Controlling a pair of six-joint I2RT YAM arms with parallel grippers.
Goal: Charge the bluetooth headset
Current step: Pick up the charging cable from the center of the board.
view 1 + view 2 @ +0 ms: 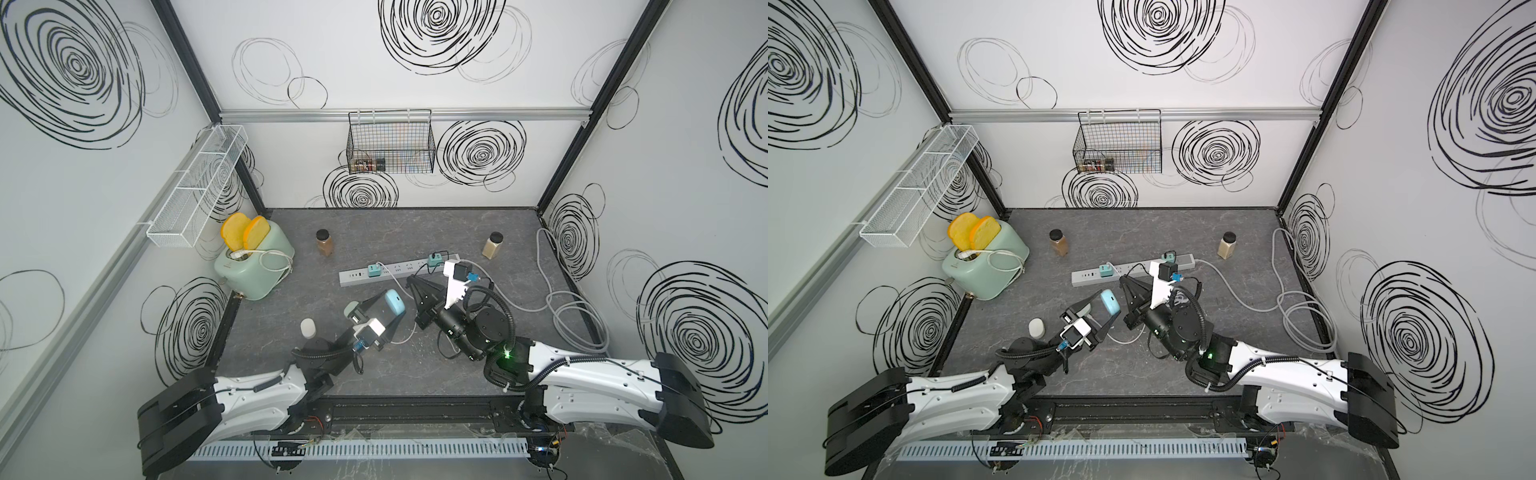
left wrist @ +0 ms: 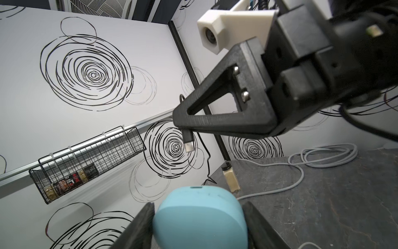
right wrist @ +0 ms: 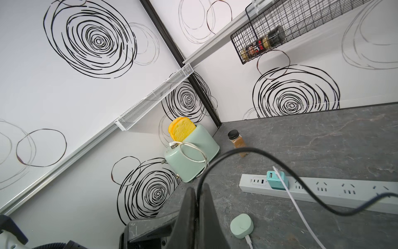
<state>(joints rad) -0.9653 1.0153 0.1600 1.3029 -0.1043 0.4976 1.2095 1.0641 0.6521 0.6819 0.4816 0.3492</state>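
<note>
Gripped a light-blue earbud charging case [image 2: 200, 220] between the fingers of the left hand [image 1: 390, 309], raised off the desk [image 1: 374, 232]. Clenched the right hand [image 2: 179, 121] on a black USB-C cable [image 3: 247, 148] just behind the plug [image 2: 189, 144], near the case, not touching. Traced that cable to a teal charger [image 1: 434, 260] in the white power strip [image 1: 399, 271]. Noted a mint case [image 3: 241, 226] on the desk, on a white cable [image 3: 288, 194].

place: lab test booth; cues: swirl-printed walls [image 1: 332, 50], aluminium frame [image 1: 291, 115], toaster [image 1: 245, 282]
</note>
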